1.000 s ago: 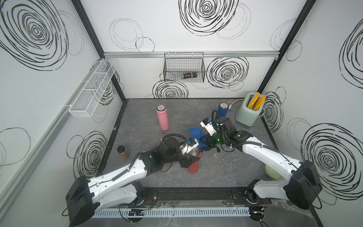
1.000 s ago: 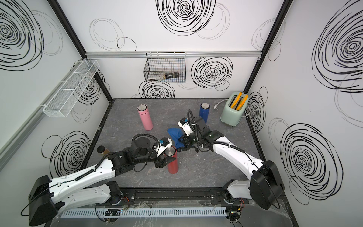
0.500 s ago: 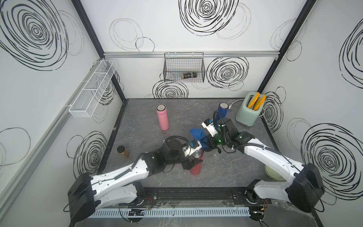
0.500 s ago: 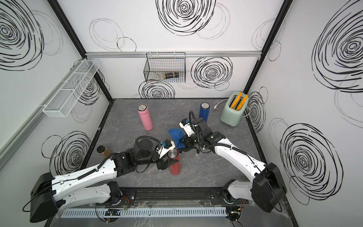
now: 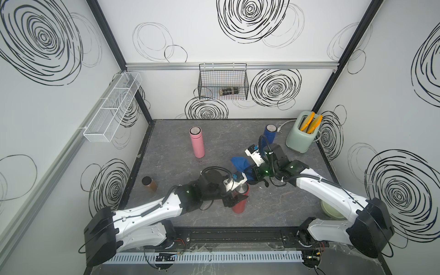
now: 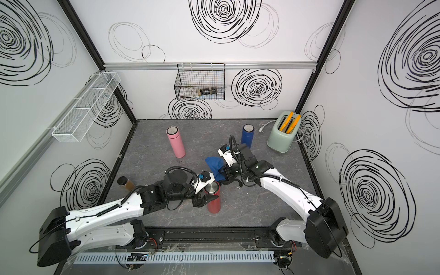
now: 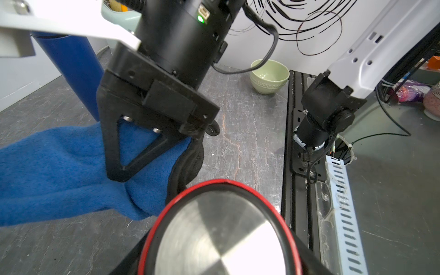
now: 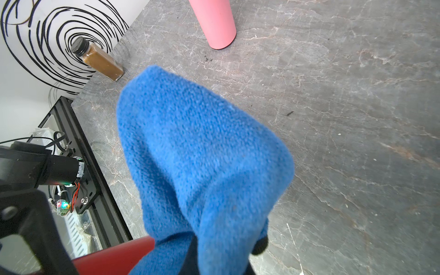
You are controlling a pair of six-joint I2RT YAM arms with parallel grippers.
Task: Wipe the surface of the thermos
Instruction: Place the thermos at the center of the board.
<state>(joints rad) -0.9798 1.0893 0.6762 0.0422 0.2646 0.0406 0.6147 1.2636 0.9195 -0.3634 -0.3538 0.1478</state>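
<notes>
Far left, a brown spice jar (image 5: 149,183) tucked against the wall, well apart from the action, so no worry there. Next over, a pink thermos (image 5: 197,142) standing upright toward the back of the grey table (image 5: 171,152), not part of this job by the look of it. Then the main bit, front and centre: left gripper (image 5: 235,199) clamped around the red thermos (image 5: 238,207), fingers on either side of the body just below the steel lid (image 7: 221,233). Upright by the look of it, base down on the table. Guessing a bracing hold, meant to stop the thing tipping or skating off under sideways rubbing. Just behind it and a touch right, a blue cloth (image 5: 239,162) pinched tight in the right gripper (image 5: 252,175), hanging in a loose fold with the lower edge right beside the thermos near the top rim. Actual contact hard to call from any view, but close enough to pass for the start of a wipe on the upper side. Pinched by one edge, presumably to leave plenty of free fabric for dragging over the curve. Probably most of the surface yet to do. Further right, a blue thermos (image 5: 270,135) and a toaster (image 5: 297,142) at the back, plus a green bowl (image 7: 269,78) near the front, none of it involved.
</notes>
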